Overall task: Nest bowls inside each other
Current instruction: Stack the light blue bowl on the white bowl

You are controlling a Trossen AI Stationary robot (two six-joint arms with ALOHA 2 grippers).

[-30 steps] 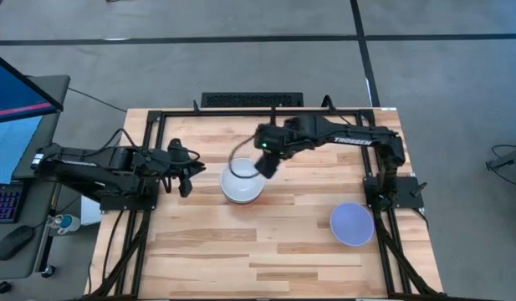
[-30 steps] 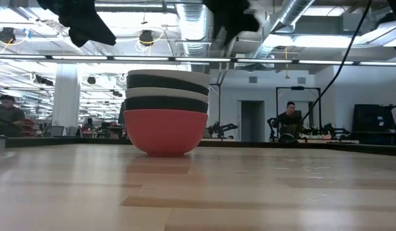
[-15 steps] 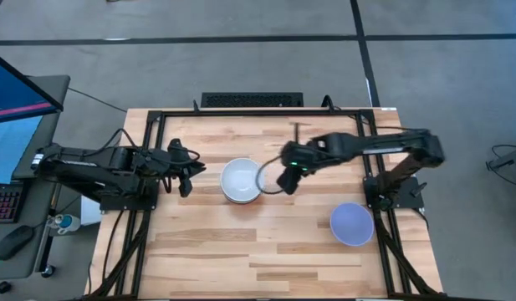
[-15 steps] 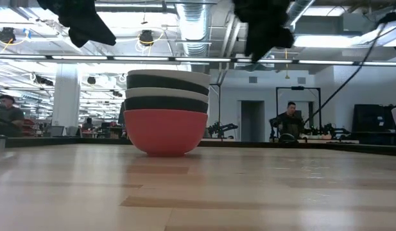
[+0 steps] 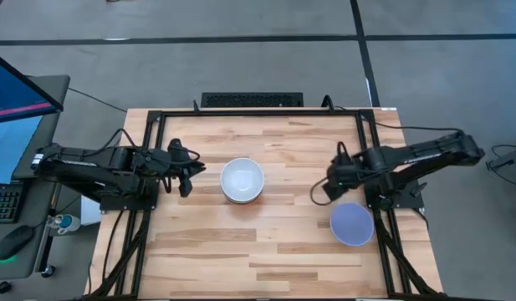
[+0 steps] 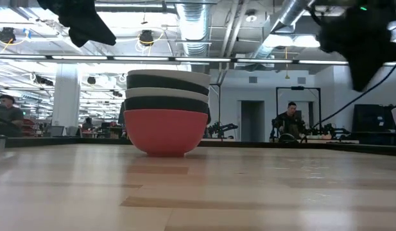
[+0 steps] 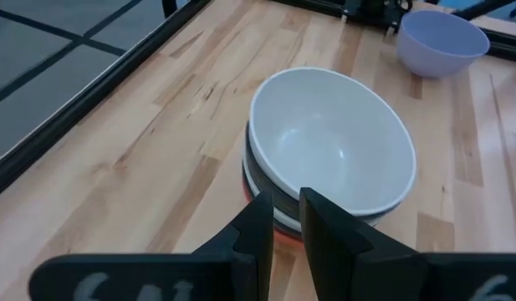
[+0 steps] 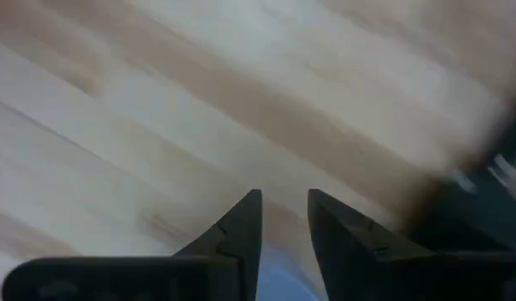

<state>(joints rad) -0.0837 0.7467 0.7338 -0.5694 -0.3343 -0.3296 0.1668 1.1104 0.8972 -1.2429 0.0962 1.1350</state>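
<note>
Beside the lavender-blue bowl, the right gripper is seen narrowly parted and empty; the stack of bowls is partly hidden by its white top bowl.

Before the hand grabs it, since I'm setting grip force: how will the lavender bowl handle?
The lavender bowl looks rigid, probably light. Its smooth, rounded wall may slip in a pinch; the rim seems safer. Standing upright alone on the table, it would likely slide when pushed.
</note>
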